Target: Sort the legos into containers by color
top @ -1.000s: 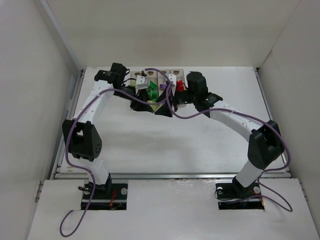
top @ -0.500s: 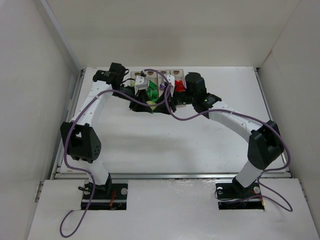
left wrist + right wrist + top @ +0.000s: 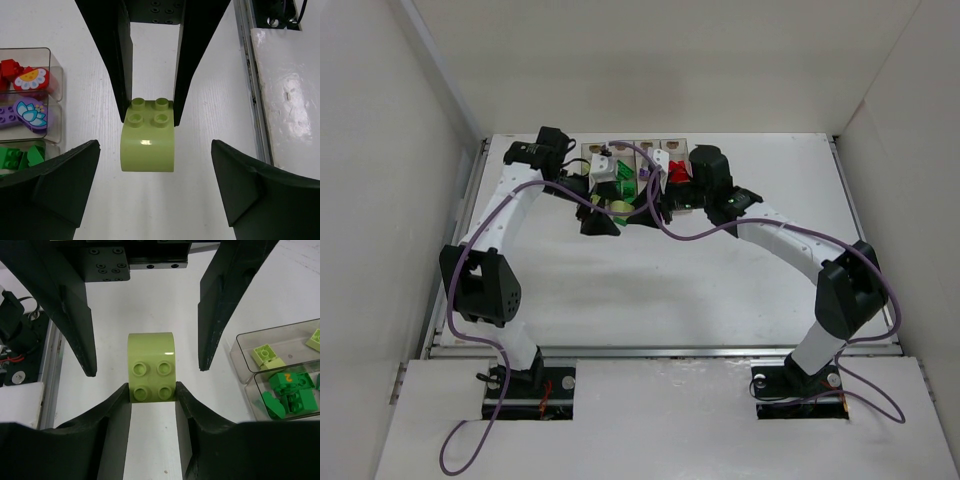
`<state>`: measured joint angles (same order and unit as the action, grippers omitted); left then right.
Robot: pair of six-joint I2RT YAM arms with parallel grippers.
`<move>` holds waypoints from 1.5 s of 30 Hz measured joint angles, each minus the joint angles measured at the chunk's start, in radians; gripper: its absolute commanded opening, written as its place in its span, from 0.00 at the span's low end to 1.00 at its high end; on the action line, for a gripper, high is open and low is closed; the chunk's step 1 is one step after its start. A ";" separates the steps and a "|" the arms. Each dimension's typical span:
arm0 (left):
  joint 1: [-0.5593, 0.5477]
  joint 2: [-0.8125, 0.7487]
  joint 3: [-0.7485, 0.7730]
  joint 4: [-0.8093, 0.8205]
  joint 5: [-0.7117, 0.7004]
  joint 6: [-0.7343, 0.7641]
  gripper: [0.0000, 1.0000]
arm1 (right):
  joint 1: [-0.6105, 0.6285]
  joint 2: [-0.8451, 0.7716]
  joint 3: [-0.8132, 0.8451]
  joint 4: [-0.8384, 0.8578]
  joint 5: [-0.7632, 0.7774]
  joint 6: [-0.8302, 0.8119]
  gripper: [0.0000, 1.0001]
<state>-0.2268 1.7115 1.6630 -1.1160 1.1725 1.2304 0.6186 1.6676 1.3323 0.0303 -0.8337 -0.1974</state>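
Observation:
A yellow-green lego (image 3: 151,367) with a curved back hangs over the table, and my right gripper (image 3: 152,390) is shut on its studded end. My left gripper (image 3: 155,175) is open, its fingers (image 3: 65,185) standing wide on either side of the lego's (image 3: 148,140) rounded end without touching it. In the top view both grippers meet at this lego (image 3: 620,208), just in front of the containers (image 3: 640,165). The clear containers hold red (image 3: 30,75), purple (image 3: 27,114), dark green (image 3: 287,390) and yellow-green (image 3: 265,354) legos in separate compartments.
The container row (image 3: 245,345) lies close behind my right gripper. A metal rail (image 3: 250,75) runs along the table's left edge. Purple cables (image 3: 670,225) loop over both arms. White walls enclose the table.
My left gripper has opened and let go of the yellow-green lego. My right gripper closed onto it a moment earlier and now holds it alone.

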 measured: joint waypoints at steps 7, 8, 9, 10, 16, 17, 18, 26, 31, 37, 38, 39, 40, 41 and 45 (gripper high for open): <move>0.005 0.000 -0.001 0.000 0.005 -0.004 0.41 | 0.000 0.000 0.000 0.000 -0.001 0.010 0.00; 0.005 0.000 -0.002 0.001 0.005 -0.006 0.37 | 0.000 0.000 0.000 0.000 -0.001 0.010 0.00; 0.005 0.000 -0.003 0.000 0.007 -0.008 0.34 | 0.000 0.000 0.000 0.000 0.000 0.011 0.00; 0.006 0.000 -0.003 0.002 0.006 -0.008 0.33 | 0.000 0.000 0.000 0.000 -0.005 0.013 0.00; 0.006 0.000 -0.014 0.006 0.015 -0.013 0.90 | 0.000 0.000 0.000 -0.003 -0.008 0.018 0.00; 0.006 0.000 -0.015 0.005 0.016 -0.011 0.97 | 0.000 -0.001 0.000 -0.003 -0.008 0.018 0.00; 0.006 0.000 -0.017 0.004 0.015 -0.016 1.00 | 0.000 -0.002 0.000 -0.003 -0.008 0.018 0.00; 0.096 0.000 -0.021 0.004 0.089 -0.022 1.00 | -0.006 -0.021 0.002 -0.005 -0.008 0.047 0.00; 0.129 -0.006 -0.021 0.004 0.172 -0.048 0.92 | -0.016 -0.077 0.008 0.034 -0.008 0.101 0.00; 0.122 -0.008 -0.021 0.003 0.239 -0.080 0.85 | -0.022 -0.140 0.019 0.108 -0.003 0.147 0.00; 0.122 -0.008 -0.021 0.003 0.246 -0.085 0.85 | -0.021 -0.142 0.021 0.113 -0.001 0.151 0.00; 0.122 -0.008 -0.020 0.003 0.252 -0.089 0.85 | -0.021 -0.142 0.021 0.116 0.001 0.153 0.00; 0.122 -0.008 -0.018 0.003 0.256 -0.096 0.85 | -0.021 -0.142 0.022 0.117 0.003 0.155 0.00; 0.122 -0.008 -0.014 0.003 0.260 -0.100 0.86 | -0.021 -0.140 0.022 0.116 0.008 0.158 0.00; 0.118 -0.008 0.005 0.001 0.269 -0.118 0.88 | -0.015 -0.127 0.034 0.116 0.018 0.165 0.00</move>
<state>-0.1085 1.7039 1.6676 -1.1149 1.4410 1.1122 0.6037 1.5410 1.3659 0.1459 -0.8162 -0.0322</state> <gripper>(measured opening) 0.876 0.423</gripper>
